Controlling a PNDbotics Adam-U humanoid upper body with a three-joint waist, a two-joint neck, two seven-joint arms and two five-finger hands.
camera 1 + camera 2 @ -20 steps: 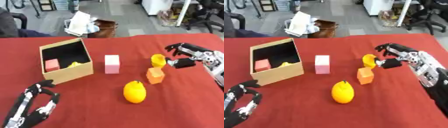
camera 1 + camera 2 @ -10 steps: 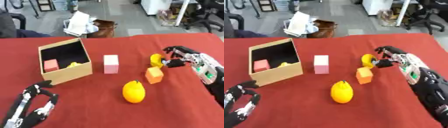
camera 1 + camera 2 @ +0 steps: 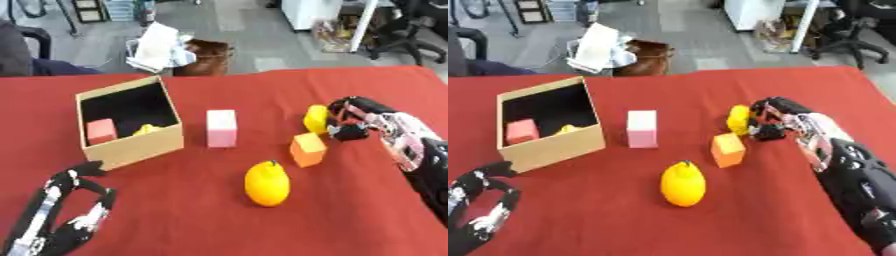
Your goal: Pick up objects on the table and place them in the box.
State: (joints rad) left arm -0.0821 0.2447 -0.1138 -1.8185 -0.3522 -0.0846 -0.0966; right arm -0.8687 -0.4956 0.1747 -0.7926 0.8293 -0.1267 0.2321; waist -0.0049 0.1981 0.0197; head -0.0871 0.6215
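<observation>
Yellow piece [image 3: 315, 119]: I see it upright, behind the orange block [image 3: 307, 149].
Right hand [image 3: 352, 120]: my curled fingers touch its right side; grip unclear.
Left hand [image 3: 66, 210]: resting relaxed, below the box [image 3: 131, 147].

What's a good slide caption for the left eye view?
Right hand closes on a yellow piece; box waits at left.

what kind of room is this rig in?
Probably an office or lab: a red-covered table on a grey floor, black office chairs at the far right, and a white cabinet behind.
</observation>
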